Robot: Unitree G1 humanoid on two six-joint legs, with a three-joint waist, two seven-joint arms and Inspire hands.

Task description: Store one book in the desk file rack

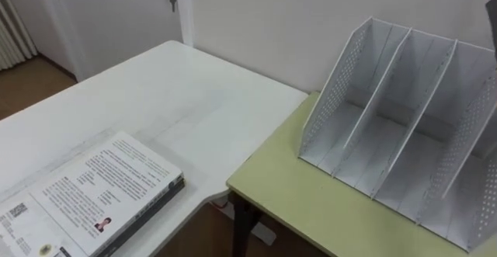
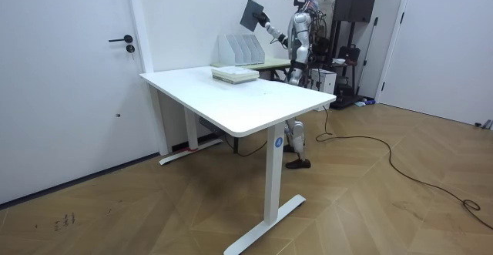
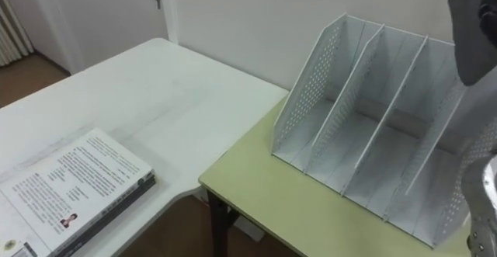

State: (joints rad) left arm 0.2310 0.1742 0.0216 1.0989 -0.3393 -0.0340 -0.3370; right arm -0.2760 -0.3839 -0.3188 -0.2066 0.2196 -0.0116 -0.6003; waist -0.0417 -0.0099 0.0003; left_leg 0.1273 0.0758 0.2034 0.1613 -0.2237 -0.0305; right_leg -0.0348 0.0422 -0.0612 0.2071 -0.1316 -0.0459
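Observation:
A dark grey book is held up in the air above the white perforated file rack, with my right hand shut on its lower edge. A corner of that book shows at the top right of the right eye view. The rack stands on a pale green desk and its four slots are empty. My left hand hangs low at my side, too small to read. I stand behind the green desk, facing the rack.
A stack of books with a printed white cover lies on the white table to my left, next to the green desk. A door and a wall are beyond. Dark shelving stands behind me.

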